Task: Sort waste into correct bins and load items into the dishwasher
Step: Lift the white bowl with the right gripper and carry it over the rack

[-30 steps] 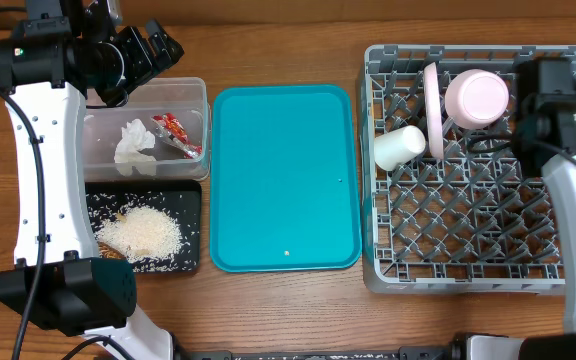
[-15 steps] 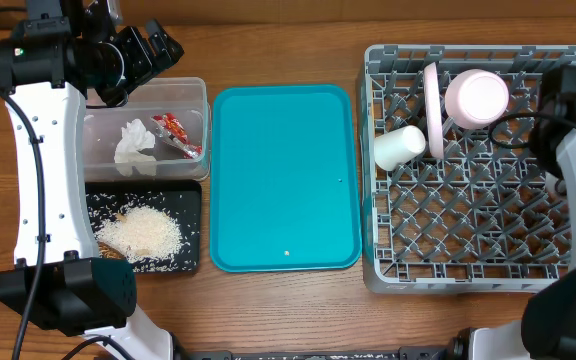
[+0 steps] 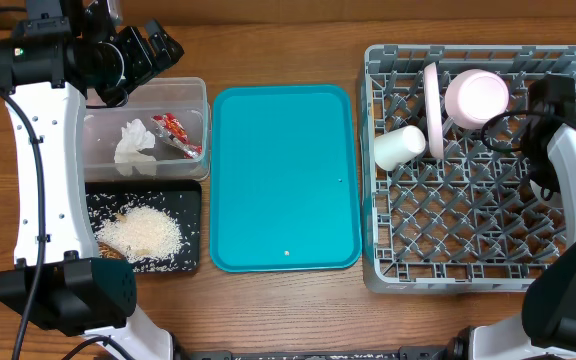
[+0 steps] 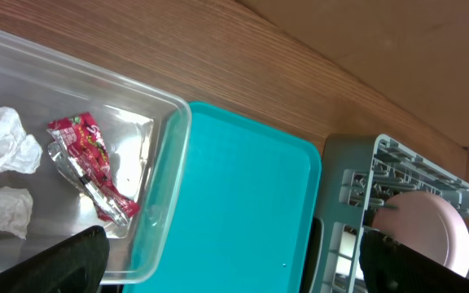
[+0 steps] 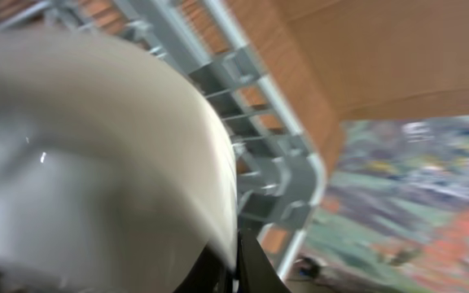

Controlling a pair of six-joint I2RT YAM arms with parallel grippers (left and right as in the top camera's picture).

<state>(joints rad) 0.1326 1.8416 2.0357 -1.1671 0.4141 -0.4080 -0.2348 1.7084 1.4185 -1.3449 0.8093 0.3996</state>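
At the back of the rack [image 3: 468,240], the bowl [image 3: 476,97] sits tipped among the pegs. It leans on the plate [image 3: 433,110], which stands on edge just to its left. The right gripper [image 5: 236,273] is pinched closed with the rim of a second, white dish between its fingers. Its pale curved wall, blurred, fills most of the wrist view, with the rack's rim beyond. Overhead, the right arm stands over the rack's right side, so the bowl lies toward the table's centre from it.

The left gripper [image 3: 153,45] is spread wide above the tub's [image 3: 200,100] back edge, well apart from the rack, so the right arm is the nearer. The cup [image 3: 398,147] lies on its side left of the plate, its long axis across the rack. Tissue [image 3: 133,145] and wrapper [image 3: 180,135] lie in the tub and rice [image 3: 143,235] on the black tray [image 3: 193,200], with the teal tray [image 3: 283,180] between these and the rack.

Everything but the white dish looks placed. A retreat by the right arm would have to clear the pegs and the rim.
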